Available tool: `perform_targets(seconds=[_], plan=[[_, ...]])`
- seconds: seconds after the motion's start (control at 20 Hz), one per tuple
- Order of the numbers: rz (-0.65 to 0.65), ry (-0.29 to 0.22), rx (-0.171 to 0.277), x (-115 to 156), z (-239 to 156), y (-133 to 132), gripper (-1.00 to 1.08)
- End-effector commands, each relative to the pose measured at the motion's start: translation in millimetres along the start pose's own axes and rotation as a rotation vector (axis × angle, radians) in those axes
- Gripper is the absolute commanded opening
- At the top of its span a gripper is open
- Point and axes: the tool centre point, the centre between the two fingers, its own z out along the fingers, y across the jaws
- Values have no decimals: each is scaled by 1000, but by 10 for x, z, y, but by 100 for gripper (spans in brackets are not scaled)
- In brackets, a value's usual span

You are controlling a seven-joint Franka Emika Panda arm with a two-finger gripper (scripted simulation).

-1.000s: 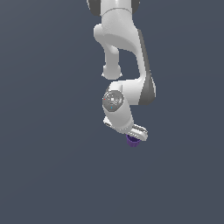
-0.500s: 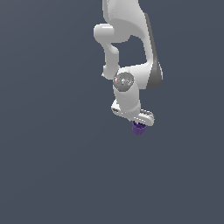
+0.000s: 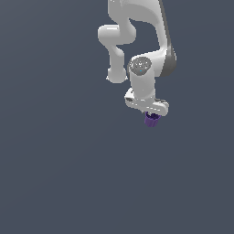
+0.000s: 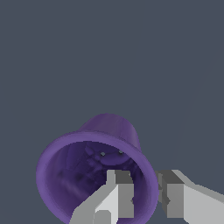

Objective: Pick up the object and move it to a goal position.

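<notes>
The object, a small dark purple cup (image 3: 151,119), hangs under my white gripper (image 3: 150,114) in the exterior view, well above the grey floor. In the wrist view the cup (image 4: 94,166) shows its hollow top and wide rim. My gripper (image 4: 144,192) is shut on the cup's rim wall: one finger (image 4: 119,192) stands inside the cup, the other finger (image 4: 173,194) outside it. Most of the fingers are hidden by the gripper body in the exterior view.
The white arm (image 3: 137,41) reaches down from the top of the exterior view. A plain dark grey surface (image 3: 55,173) fills everything else in both views.
The arm has swung toward the exterior view's right and lifted, carrying the purple cup with it. The wrist has turned more upright. The grip on the cup is unchanged.
</notes>
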Motion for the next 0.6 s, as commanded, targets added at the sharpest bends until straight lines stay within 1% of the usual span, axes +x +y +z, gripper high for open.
perform_targets(seconds=[0.0, 0.3, 0.55], plan=[[0, 2, 1, -165, -26, -13, -100], [0, 1, 2, -431, -62, -41, -100], [0, 0, 2, -503, -73, -52, -100]])
